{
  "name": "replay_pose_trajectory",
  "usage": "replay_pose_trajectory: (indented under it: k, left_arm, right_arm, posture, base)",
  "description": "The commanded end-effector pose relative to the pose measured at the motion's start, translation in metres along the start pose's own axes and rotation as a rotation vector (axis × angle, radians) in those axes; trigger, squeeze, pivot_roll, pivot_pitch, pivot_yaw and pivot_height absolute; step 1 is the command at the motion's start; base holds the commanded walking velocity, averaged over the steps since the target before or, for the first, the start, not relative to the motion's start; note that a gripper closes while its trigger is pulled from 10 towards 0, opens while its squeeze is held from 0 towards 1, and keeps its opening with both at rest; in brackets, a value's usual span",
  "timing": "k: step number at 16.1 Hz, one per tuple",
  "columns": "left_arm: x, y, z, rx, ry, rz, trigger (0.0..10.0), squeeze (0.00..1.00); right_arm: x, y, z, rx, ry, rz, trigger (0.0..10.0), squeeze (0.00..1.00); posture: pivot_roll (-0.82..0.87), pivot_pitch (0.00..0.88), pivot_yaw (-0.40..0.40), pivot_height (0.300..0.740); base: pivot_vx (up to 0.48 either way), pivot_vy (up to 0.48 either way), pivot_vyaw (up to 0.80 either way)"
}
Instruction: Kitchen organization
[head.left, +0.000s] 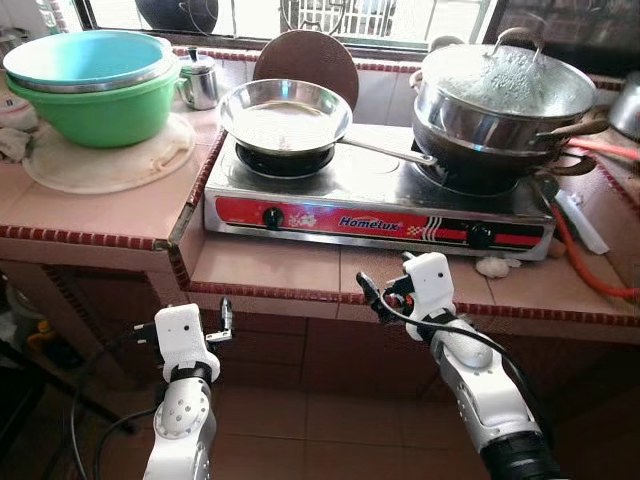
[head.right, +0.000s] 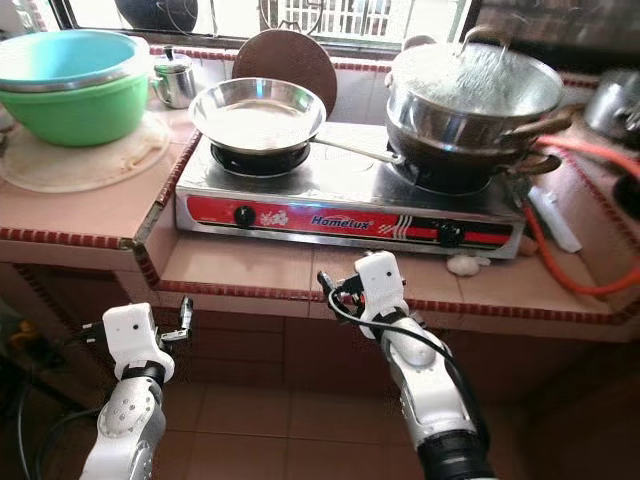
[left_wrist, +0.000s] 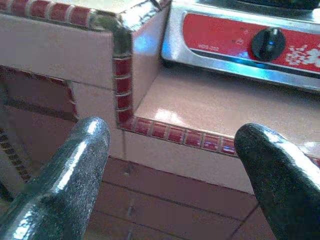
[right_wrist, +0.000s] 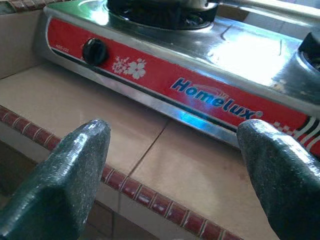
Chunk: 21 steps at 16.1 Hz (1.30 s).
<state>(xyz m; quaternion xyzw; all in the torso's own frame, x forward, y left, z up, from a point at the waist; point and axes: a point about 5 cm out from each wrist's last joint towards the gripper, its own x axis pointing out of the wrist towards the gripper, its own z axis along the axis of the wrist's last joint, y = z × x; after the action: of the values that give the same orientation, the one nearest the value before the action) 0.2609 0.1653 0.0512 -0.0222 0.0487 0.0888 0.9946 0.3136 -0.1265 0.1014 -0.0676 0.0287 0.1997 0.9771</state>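
While both arms are raised before the tiled counter (head.left: 110, 200), neither gripper grasps anything; the left gripper (left_wrist: 172, 165) sits low, below the counter's edge near the step where the higher counter drops to the lower shelf, its two black fingers (left_wrist: 75, 165) spread wide apart with bare tile between them; the right gripper (right_wrist: 172, 170) is held higher, just at the front edge of the lower shelf, its fingers likewise spread, facing the red front panel of the Homelux gas stove (head.left: 380, 215).

The stove stands on the lower tiled shelf, with two black knobs on its front; on its left burner rests a steel frying pan (head.left: 285, 115), its long handle reaching toward the right burner; on the right burner sit stacked pots (head.left: 505, 105), a steel one with a glass lid on top of a darker one; a round brown board (head.left: 310, 55) leans upright against the wall behind the pan.

On the higher counter to the left, a turquoise basin (head.left: 85, 60) is nested in a green basin (head.left: 100, 115), both standing on a pale round mat (head.left: 110, 160); a small steel kettle (head.left: 200, 80) stands just beside them near the window; an orange gas hose (head.left: 590, 260) curves along the shelf right of the stove, and something small and white (head.left: 492, 267) lies by the stove's front right corner.
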Motion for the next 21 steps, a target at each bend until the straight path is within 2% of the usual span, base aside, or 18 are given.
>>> replay_pose_trajectory:
  k: [1, 3, 5, 6, 7, 10, 11, 12, 15, 18, 21]
  left_arm:
    - [0.005, -0.002, 0.005, 0.016, -0.019, -0.022, 10.0, 0.00]
    - [0.011, 0.004, 0.010, -0.001, -0.030, 0.011, 10.0, 0.00]
    - [0.012, 0.017, 0.016, 0.014, -0.056, 0.067, 10.0, 0.00]
    - [0.012, 0.023, 0.016, 0.012, -0.058, 0.093, 10.0, 0.00]
    - [0.012, 0.026, 0.014, 0.014, -0.050, 0.109, 10.0, 0.00]
    - [0.013, 0.030, 0.014, 0.035, -0.051, 0.092, 10.0, 0.00]
    - [0.015, 0.029, 0.012, 0.034, -0.046, 0.086, 10.0, 0.00]
    - [0.018, 0.021, 0.013, 0.035, -0.046, 0.052, 10.0, 0.00]
    - [0.018, 0.010, 0.011, 0.024, -0.037, 0.016, 10.0, 0.00]
    - [0.019, -0.013, 0.008, 0.003, -0.032, -0.054, 10.0, 0.00]
    - [0.020, -0.007, 0.007, -0.004, -0.035, -0.018, 10.0, 0.00]
  right_arm:
    - [0.008, 0.002, 0.008, -0.024, -0.013, 0.024, 10.0, 0.00]
    - [0.013, 0.003, 0.007, -0.028, -0.015, 0.014, 10.0, 0.00]
    - [0.017, 0.008, 0.010, 0.003, -0.020, 0.017, 10.0, 0.00]
    - [0.019, 0.011, 0.009, -0.006, -0.018, 0.040, 10.0, 0.00]
    - [0.019, 0.014, 0.005, -0.021, -0.006, 0.059, 10.0, 0.00]
    - [0.021, 0.012, 0.006, -0.011, -0.028, 0.019, 10.0, 0.00]
    - [0.022, 0.011, 0.006, -0.003, -0.028, 0.005, 10.0, 0.00]
    - [0.021, 0.006, 0.006, 0.015, -0.031, -0.030, 10.0, 0.00]
    - [0.020, 0.008, 0.011, -0.011, -0.053, -0.013, 10.0, 0.00]
    - [0.015, -0.005, 0.010, -0.018, -0.048, -0.072, 10.0, 0.00]
    - [0.013, -0.002, 0.012, -0.034, -0.050, -0.038, 10.0, 0.00]
  posture:
    - [-0.11, 0.007, -0.079, 0.740]
    - [-0.09, 0.000, -0.081, 0.740]
    - [-0.05, 0.007, -0.092, 0.740]
    - [-0.02, 0.038, -0.089, 0.740]
    - [-0.02, 0.023, -0.088, 0.740]
    - [-0.05, 0.000, -0.048, 0.740]
    - [-0.06, 0.000, -0.042, 0.740]
    - [-0.07, 0.000, -0.046, 0.740]
    - [-0.12, 0.000, -0.039, 0.740]
    - [-0.15, 0.000, -0.056, 0.740]
    - [-0.14, 0.000, -0.077, 0.740]
  base:
    - [0.000, 0.000, 0.00]
    - [0.000, 0.000, 0.00]
    - [0.000, 0.000, 0.00]
    - [0.000, 0.000, 0.00]
    - [0.000, 0.000, 0.00]
    - [0.000, 0.000, 0.00]
    - [0.000, 0.000, 0.00]
    - [0.000, 0.000, 0.00]
    - [0.000, 0.000, 0.00]
    - [0.000, 0.000, 0.00]
    - [0.000, 0.000, 0.00]
